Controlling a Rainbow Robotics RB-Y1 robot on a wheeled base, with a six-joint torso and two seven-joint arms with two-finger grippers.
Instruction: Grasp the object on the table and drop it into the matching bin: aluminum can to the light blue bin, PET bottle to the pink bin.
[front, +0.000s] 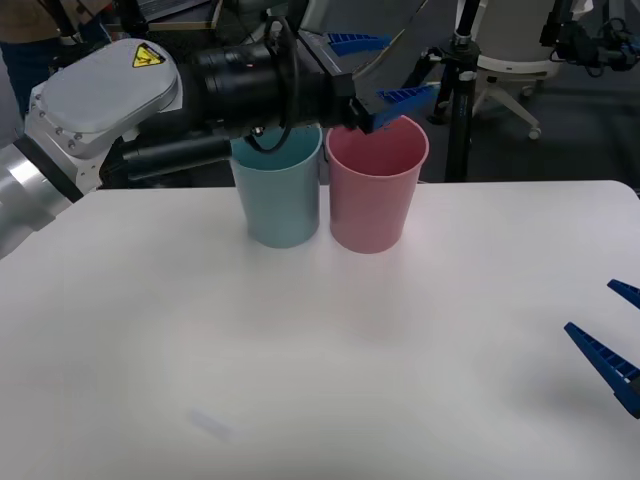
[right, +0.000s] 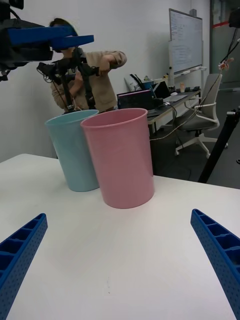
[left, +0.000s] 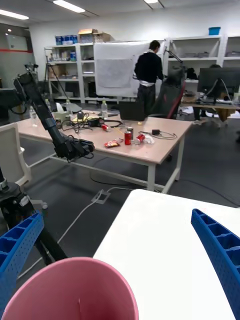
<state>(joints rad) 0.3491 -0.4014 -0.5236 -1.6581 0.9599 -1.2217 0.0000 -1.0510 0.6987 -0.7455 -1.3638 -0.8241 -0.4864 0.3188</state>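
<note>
1. PET bottle: not on the surface (front: 300, 350); judged already dropped, its place inside the pink bin (front: 377, 185) hidden.
2. Left hand (front: 375, 75): wide open, empty, above the pink bin's rim at the far side.
3. Light blue bin (front: 277, 190): touching the pink bin's left.
4. Right hand (front: 612, 330): open, empty, low at near right.
5. Step in hand, judged: move the left hand sideways toward the light blue bin, clear of both rims.

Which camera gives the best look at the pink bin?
The right wrist view: the pink bin shows whole, rim to base. The front view has the left tool over its rim, and the left wrist view catches part of its rim and inside.
</note>
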